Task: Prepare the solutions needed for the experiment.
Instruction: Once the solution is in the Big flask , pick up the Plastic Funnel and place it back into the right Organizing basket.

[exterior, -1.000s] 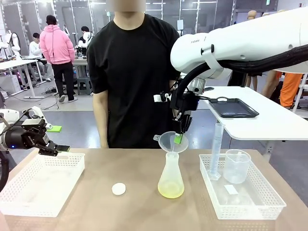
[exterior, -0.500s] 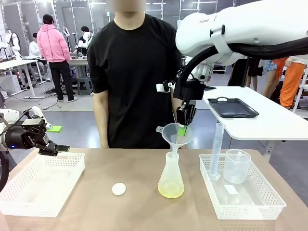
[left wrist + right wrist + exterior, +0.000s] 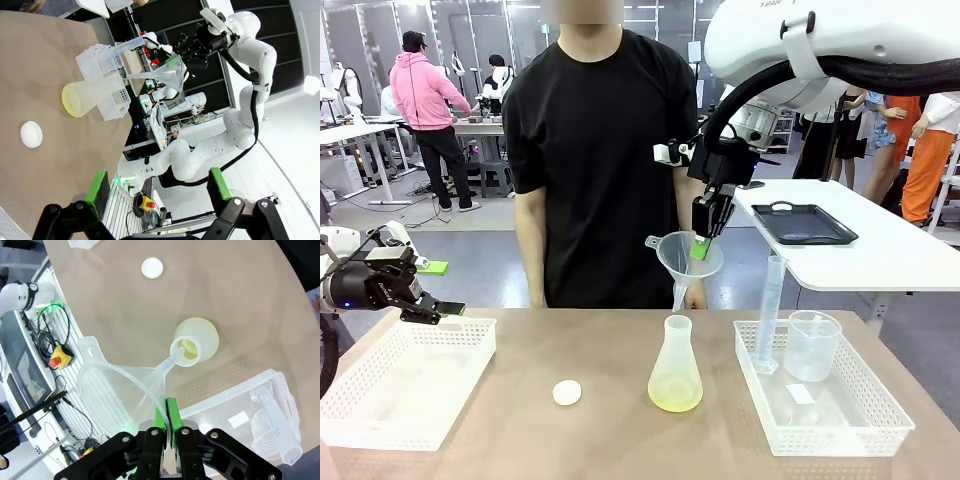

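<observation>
One shallow pool of pale yellow, clear solution (image 3: 675,400) sits in the bottom of the frosted, cone-shaped plastic flask (image 3: 675,360), at the middle of the brown surface (image 3: 620,445). At its 9 o'clock, apart from it, lies a flat white round cap (image 3: 567,392). At its 3 o'clock a white lattice basket (image 3: 830,446) holds a tall cylinder (image 3: 770,300) and a cloudy beaker (image 3: 812,345). At 12 o'clock, above the open neck and clear of it, the right claw (image 3: 700,247) is clenched on the rim of a translucent funnel (image 3: 680,262), stem tilted. I'd carry it off slowly and level. The thin plastic looks slippery, the stem may drip, and that light flask would tip at a knock. Far off at 9 o'clock the left claw (image 3: 442,309) hangs released over another basket (image 3: 380,425). A person (image 3: 600,150) stands beyond.
</observation>
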You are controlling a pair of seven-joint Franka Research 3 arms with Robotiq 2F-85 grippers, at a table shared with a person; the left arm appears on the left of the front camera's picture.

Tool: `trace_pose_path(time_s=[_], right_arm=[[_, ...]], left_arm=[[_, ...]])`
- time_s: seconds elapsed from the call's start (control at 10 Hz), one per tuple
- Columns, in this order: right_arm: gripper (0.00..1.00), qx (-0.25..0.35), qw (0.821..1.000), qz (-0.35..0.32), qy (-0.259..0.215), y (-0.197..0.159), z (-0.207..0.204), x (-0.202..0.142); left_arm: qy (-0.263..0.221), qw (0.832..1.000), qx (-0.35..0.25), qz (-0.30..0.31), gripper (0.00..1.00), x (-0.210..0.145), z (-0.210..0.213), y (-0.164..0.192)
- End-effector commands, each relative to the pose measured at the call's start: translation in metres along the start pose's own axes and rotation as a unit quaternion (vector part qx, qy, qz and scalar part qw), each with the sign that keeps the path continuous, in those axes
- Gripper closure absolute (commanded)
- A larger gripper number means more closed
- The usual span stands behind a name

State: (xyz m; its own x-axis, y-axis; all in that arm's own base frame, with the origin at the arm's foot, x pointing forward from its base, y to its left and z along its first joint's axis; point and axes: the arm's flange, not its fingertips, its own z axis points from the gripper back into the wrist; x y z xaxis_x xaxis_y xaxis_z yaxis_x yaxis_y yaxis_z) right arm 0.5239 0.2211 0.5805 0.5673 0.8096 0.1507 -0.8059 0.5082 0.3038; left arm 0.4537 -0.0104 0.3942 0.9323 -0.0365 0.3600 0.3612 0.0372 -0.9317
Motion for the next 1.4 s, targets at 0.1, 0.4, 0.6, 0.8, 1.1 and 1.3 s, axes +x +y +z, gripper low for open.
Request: trace_pose_path(time_s=[0.1,0.4,0.6,0.8,1.1,1.3], right_arm=[[1.0,0.002,1.0,0.018,-0.006,0.001,0.007,-0.005],[1.0,0.005,1.0,0.02,0.012,-0.006,0.018,-0.036],[1.0,0.008,1.0,0.008,0.018,-0.011,0.024,-0.07],[1.0,-0.001,1.0,-0.018,0.015,-0.021,0.02,-0.109],[1.0,0.003,0.997,-0.072,0.002,-0.042,0.0,-0.161],[1.0,0.015,0.994,-0.111,-0.006,-0.055,-0.02,-0.189]], left_arm=[[-0.001,1.0,0.005,-0.004,0.0,0.001,-0.001,-0.002],[-0.001,1.0,0.005,-0.004,0.0,0.001,-0.001,-0.002],[-0.001,1.0,0.005,-0.004,0.0,0.001,-0.001,-0.002],[-0.001,1.0,0.005,-0.004,0.0,0.001,-0.001,-0.002],[-0.001,1.0,0.005,-0.004,0.0,0.001,-0.001,-0.002],[-0.001,1.0,0.005,-0.004,0.0,0.001,-0.001,-0.002]])
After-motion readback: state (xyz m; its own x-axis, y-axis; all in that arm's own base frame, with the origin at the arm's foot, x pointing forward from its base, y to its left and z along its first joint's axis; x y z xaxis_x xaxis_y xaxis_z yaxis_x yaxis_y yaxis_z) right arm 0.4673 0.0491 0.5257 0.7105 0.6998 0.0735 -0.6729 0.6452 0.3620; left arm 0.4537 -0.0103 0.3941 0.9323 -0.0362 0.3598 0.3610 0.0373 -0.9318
